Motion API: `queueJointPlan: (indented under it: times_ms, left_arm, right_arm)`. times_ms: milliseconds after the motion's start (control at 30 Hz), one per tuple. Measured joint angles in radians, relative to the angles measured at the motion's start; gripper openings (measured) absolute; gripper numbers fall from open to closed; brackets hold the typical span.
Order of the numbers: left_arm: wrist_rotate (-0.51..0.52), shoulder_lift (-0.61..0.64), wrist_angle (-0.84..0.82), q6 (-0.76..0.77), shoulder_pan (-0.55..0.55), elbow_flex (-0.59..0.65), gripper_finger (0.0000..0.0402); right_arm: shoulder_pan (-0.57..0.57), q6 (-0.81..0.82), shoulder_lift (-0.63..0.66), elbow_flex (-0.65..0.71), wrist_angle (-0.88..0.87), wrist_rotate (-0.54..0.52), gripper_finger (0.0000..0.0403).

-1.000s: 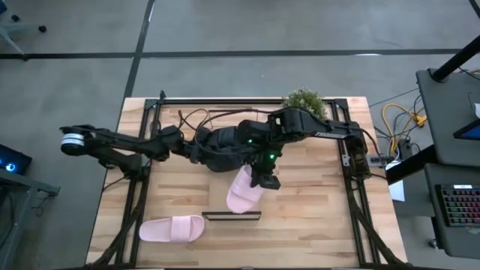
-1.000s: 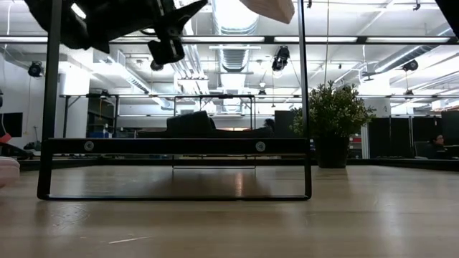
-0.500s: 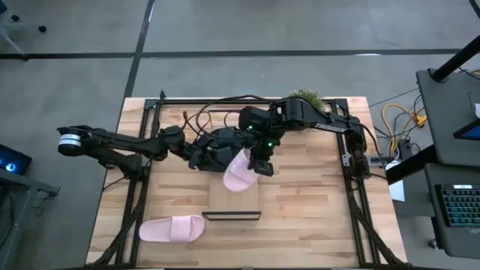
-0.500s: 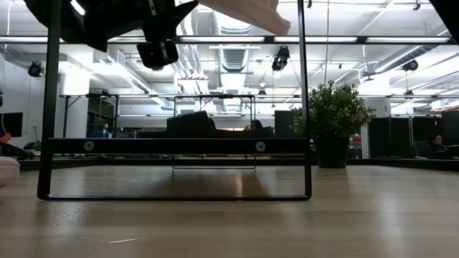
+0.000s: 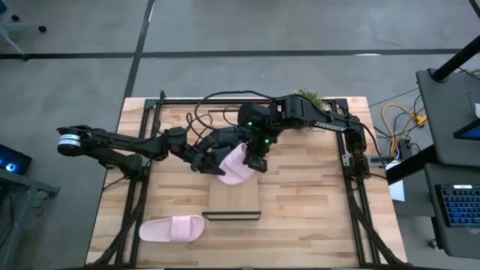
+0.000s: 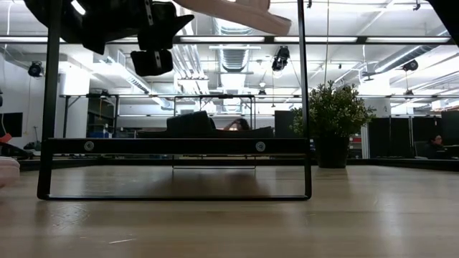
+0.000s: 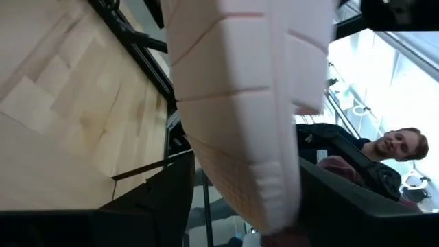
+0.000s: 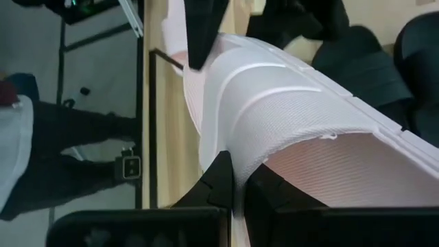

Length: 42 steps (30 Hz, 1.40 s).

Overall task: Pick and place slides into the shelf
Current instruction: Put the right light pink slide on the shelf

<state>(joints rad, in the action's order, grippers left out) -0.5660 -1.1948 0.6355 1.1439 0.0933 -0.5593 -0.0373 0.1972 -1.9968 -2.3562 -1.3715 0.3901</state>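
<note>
- Pink slide [image 5: 234, 165]: held aloft over the table's middle, strap pinched by the right gripper [image 5: 255, 160], fingers clamped tight on it
- Left gripper [image 5: 206, 159]: fingers partly open, set just beside the raised slide's sole, nothing grasped
- Second pink slide [image 5: 172, 228]: laid flat near the front edge
- Shelf [image 5: 232, 202]: stood on the table [image 5: 315, 217], a pair of black slides placed on it

Grey floor [image 5: 225, 26], potted plant [image 6: 333, 118] (ceiling lights [image 6: 233, 14] overhead)

black slides on shelf [image 5: 233, 204] top, potted plant [image 5: 306, 100] behind
</note>
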Motion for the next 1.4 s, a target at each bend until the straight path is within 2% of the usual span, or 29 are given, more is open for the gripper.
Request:
queueJointPlan:
  times_ms: [267,367,467,700,933,1400]
  left_arm:
    - [0.001,-0.009,0.000,0.000,0.000,-0.001,0.0215]
    - [0.007,-0.010,0.001,0.000,0.000,-0.001,0.0197]
    - [0.007,-0.010,0.002,0.000,0.000,-0.001,0.0156]
    - [0.027,-0.010,0.008,0.001,0.000,-0.001,0.0026]
    - [0.075,-0.009,0.010,0.000,0.000,-0.017,0.0026]
    - [0.140,-0.006,0.071,-0.026,0.003,-0.035,0.0026]
  right_arm:
    - [0.004,0.032,0.000,0.000,0.043,0.018,0.0008]
    - [0.004,0.034,0.000,0.000,0.043,0.028,0.0008]
    - [0.006,0.034,0.004,0.000,0.044,0.029,0.0008]
    - [0.006,0.045,0.023,0.000,0.084,0.047,0.0008]
    - [0.006,0.062,0.043,0.001,0.121,0.035,0.0011]
    - [0.007,0.091,0.126,0.002,0.205,-0.164,0.0024]
